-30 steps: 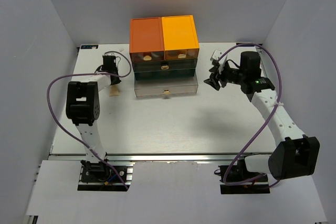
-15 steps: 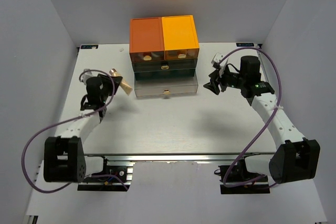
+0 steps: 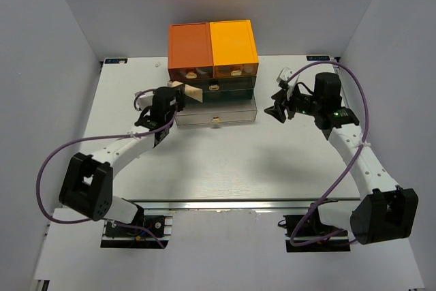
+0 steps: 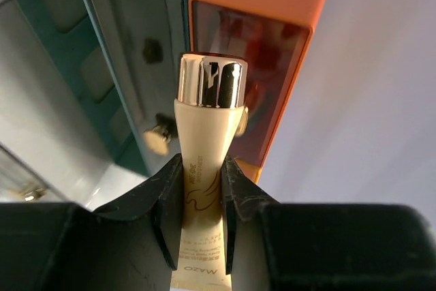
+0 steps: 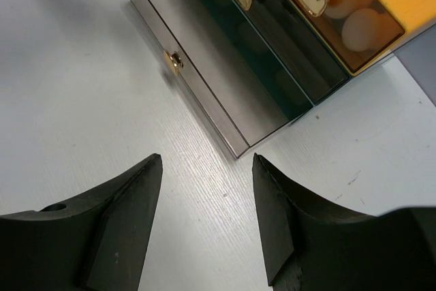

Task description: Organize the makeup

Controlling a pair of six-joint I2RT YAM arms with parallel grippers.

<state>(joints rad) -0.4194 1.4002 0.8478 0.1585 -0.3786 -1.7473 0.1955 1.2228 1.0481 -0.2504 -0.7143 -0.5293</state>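
Note:
A beige makeup tube [image 4: 208, 127] with a shiny gold cap [image 4: 210, 81] is pinched between the fingers of my left gripper [image 4: 202, 165], cap pointing away. In the top view this left gripper [image 3: 178, 93] holds the tube [image 3: 191, 94] against the front left corner of the drawer box [image 3: 212, 46], above its pulled-out bottom drawer [image 3: 215, 112]. My right gripper [image 3: 278, 108] hovers just right of the box, open and empty. In the right wrist view it [image 5: 206, 161] hangs over bare table near that drawer's corner [image 5: 235, 142]. Pale round sponges [image 5: 364, 28] show through the amber top drawer.
The orange-and-dark drawer box stands at the back middle of the table [image 3: 225, 161], with gold knobs [image 5: 174, 61] on its drawer fronts. Grey walls close in the left, right and back. Both arms' cables loop over the table's sides.
My left arm has risen from the table just left of the box to its front left corner, carrying the tube. The right gripper has hardly moved.

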